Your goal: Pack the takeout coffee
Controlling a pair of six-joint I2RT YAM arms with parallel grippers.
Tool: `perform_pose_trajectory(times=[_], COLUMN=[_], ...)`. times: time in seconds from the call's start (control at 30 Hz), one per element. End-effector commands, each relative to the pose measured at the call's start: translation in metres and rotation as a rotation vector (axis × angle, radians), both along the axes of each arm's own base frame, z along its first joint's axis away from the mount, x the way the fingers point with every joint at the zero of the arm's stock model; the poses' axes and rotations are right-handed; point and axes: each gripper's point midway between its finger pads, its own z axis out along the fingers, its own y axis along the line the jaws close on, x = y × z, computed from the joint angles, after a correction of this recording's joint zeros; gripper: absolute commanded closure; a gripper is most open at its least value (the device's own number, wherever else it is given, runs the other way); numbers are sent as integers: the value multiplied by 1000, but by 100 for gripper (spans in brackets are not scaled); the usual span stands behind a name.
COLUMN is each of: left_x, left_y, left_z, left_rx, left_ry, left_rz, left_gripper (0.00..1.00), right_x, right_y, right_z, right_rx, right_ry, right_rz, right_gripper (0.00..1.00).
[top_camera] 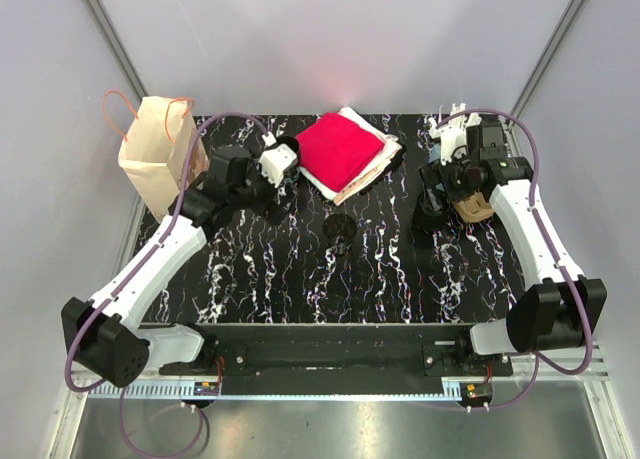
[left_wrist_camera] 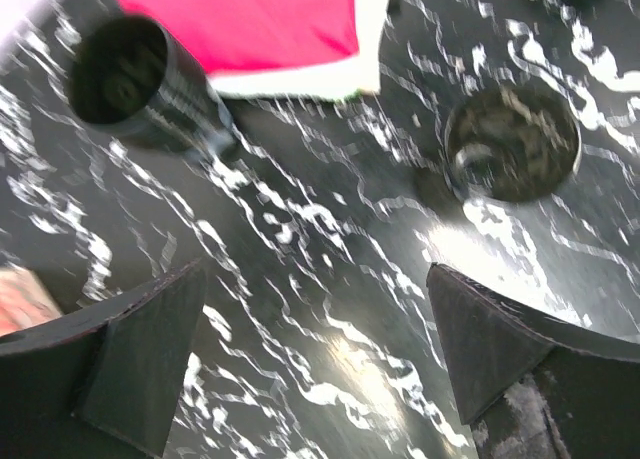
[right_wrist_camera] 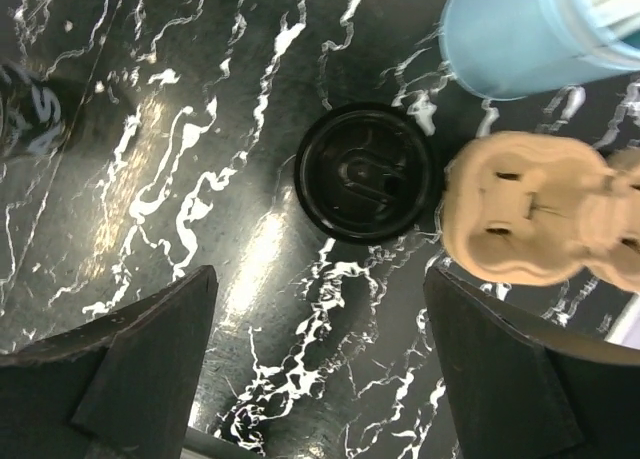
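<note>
A black coffee cup stands open-topped mid-table; the left wrist view shows this cup at right and a second black cup at upper left beside the red napkins. My left gripper hovers open over bare table, near the napkin stack. Another black cup stands next to the tan pulp cup carrier. My right gripper hangs open just short of that cup, nothing between its fingers. The paper bag stands at the back left.
A light blue holder with white straws stands behind the carrier at the back right. Another black cup with lettering shows at the left edge of the right wrist view. Grey walls enclose the black marbled table.
</note>
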Motion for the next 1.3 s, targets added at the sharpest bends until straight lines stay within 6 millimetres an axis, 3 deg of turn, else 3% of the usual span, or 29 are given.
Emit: perform_pose_trajectory(times=[0.0, 0.13, 0.3, 0.43, 0.73, 0.9, 1.03, 1.1, 1.27], left_x=[-6, -12, -18, -15, -18, -16, -15, -15, -16], left_y=[3, 11, 15, 14, 14, 13, 12, 11, 10], left_z=[9, 10, -10, -18, -23, -28, -33, -35, -36], left_rx=[-93, -114, -110, -113, -133, -138, -140, -141, -143], left_ry=[41, 53, 88, 108, 119, 134, 150, 157, 161], left_rz=[-43, -85, -117, -111, -107, -103, -107, -108, -115], left_gripper=[1, 1, 1, 1, 1, 1, 1, 1, 1], right_x=[-3, -6, -2, 7, 26, 33, 34, 34, 33], right_y=[17, 14, 13, 7, 16, 13, 13, 13, 14], right_z=[-21, -35, -54, -67, -91, -96, -99, -98, -93], right_rx=[11, -45, -93, -162, -161, -172, -172, -170, -169], right_ry=[3, -27, -18, -10, 42, 59, 63, 63, 51], right_rz=[115, 183, 255, 328, 426, 410, 403, 398, 396], right_gripper=[13, 14, 17, 22, 34, 44, 58, 70, 77])
